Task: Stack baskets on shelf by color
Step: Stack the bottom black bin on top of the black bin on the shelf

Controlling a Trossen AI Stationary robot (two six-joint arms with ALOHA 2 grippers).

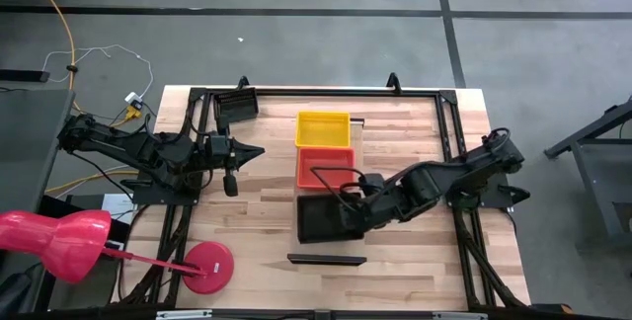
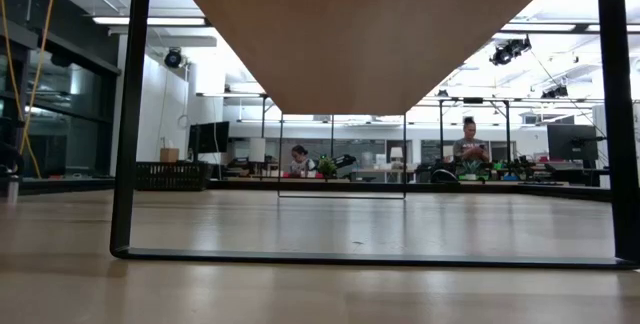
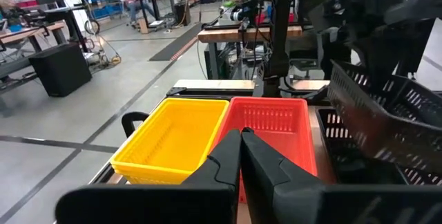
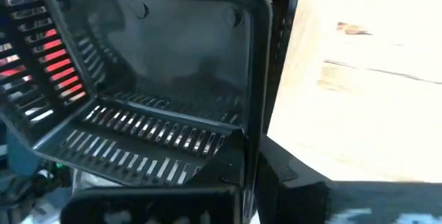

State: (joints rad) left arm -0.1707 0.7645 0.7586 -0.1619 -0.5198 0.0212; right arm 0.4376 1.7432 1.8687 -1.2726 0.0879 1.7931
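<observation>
From above, a yellow basket [image 1: 324, 128], a red basket [image 1: 326, 167] and a black basket [image 1: 326, 217] lay in a row mid-bench. The right gripper [image 1: 357, 201] clamped the black one's rim. In the left wrist view, the left gripper [image 3: 241, 156] had its fingers closed, empty. The right wrist view showed the black basket [image 4: 159, 79] tilted.

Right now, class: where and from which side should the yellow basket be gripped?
Grip the yellow basket on its thin upright rim, coming from above. Its open top faces up, and the wall away from the red basket is free; the shared wall leaves no room for a claw.
</observation>
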